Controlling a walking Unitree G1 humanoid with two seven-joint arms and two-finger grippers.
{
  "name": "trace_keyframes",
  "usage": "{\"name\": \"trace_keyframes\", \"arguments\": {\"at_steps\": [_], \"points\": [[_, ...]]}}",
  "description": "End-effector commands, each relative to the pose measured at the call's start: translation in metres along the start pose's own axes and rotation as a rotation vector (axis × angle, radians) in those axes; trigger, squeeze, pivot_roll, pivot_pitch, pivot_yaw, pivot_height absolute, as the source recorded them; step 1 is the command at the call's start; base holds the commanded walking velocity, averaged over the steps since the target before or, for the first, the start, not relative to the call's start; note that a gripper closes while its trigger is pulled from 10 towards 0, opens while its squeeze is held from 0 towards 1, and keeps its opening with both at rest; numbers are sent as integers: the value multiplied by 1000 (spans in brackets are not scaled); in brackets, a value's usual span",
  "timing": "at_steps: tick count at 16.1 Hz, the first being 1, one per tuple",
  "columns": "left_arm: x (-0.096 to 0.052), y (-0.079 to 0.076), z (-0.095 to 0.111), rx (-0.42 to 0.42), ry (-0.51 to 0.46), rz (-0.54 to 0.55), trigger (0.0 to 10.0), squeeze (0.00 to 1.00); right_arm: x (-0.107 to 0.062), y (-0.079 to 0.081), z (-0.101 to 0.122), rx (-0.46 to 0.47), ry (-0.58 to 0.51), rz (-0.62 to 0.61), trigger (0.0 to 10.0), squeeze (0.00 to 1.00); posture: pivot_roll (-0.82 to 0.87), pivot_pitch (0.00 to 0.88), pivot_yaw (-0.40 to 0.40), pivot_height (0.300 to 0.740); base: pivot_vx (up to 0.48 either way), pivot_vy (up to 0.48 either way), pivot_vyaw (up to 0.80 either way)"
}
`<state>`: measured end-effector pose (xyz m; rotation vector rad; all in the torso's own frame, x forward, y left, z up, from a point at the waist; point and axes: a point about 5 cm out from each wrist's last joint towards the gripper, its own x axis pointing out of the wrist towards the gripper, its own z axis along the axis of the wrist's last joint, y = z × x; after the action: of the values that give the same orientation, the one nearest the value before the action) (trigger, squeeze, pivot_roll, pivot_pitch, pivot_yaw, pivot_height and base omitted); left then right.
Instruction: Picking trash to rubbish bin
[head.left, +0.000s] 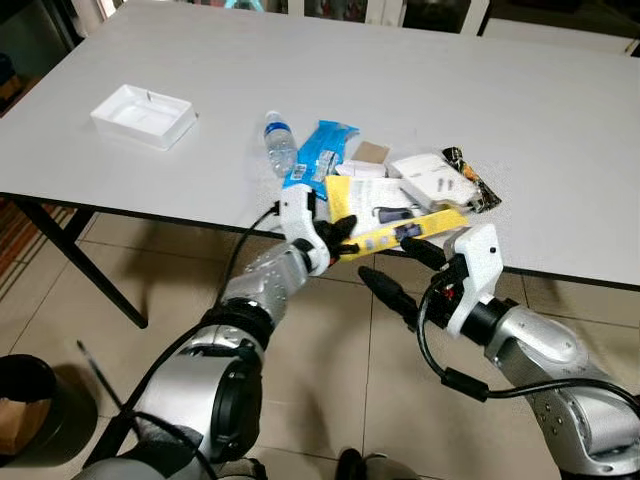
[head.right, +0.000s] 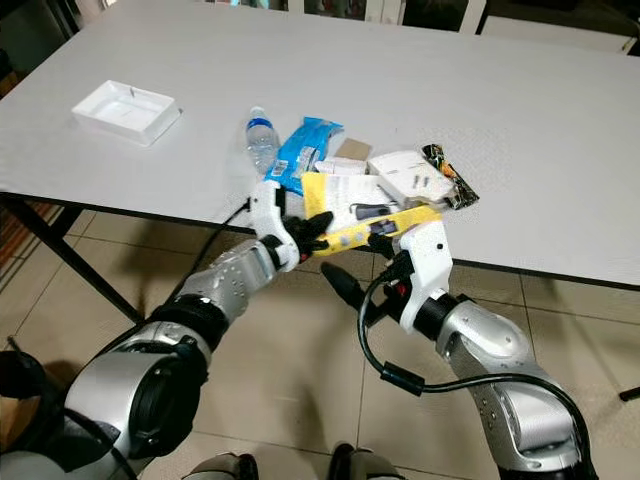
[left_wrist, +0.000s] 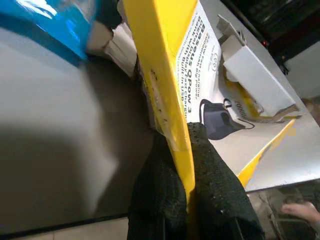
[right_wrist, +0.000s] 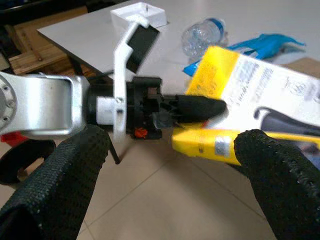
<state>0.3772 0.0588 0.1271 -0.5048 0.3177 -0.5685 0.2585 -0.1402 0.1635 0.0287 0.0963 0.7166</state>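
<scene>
Trash (head.left: 400, 185) mostly sits piled at the counter (head.left: 420, 90) edge; your left gripper (head.left: 340, 232) pinches the yellow box (head.left: 375, 215); right gripper (head.left: 405, 270) gapes wide, holding nothing; something brown already in the bin.

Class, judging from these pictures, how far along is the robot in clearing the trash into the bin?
Something brown is already in the bin; the bottle, blue wrapper and white boxes lie on the table. In hand: the left claw is shut on the yellow box, with the right claw open beside it. Left: carrying the rest to the black bin.
</scene>
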Motion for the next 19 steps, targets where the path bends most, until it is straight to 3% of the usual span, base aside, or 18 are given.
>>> {"name": "trace_keyframes", "arguments": {"at_steps": [1, 6, 12, 14, 17, 18, 19], "points": [[-4, 6, -4, -5, 6, 15, 0, 0, 1, -1, 0, -8, 1, 7, 10000, 0, -135, 120, -60, 740, 0, 0, 0], [-13, 4, 14, 17, -119, -48, 0, 0, 9, -5, 1, -19, -11, 20, 10000, 0, -103, 90, -75, 740, 0, 0, 0], [-13, -21, 24, 6, -192, -178, 0, 0, 14, -5, 1, -18, -23, 25, 10000, 0, -103, 80, -71, 740, 0, 0, 0], [-13, -28, 30, 37, -204, -194, 0, 0, 14, -6, 1, -18, -30, 18, 10000, 0, -101, 78, -71, 740, 0, 0, 0], [-16, -29, 36, 48, -215, -201, 0, 0, 15, -7, 1, -22, -30, 22, 10000, 0, -93, 71, -71, 740, 0, 0, 0], [-18, -29, 37, 54, -217, -203, 5765, 0, 16, -7, 1, -22, -34, 23, 10000, 0, -92, 68, -70, 740, 0, 0, 0], [-18, -29, 37, 62, -215, -202, 10000, 0, 18, -8, 2, -24, -38, 24, 10000, 0, -90, 61, -70, 740, 0, 0, 0]]}}
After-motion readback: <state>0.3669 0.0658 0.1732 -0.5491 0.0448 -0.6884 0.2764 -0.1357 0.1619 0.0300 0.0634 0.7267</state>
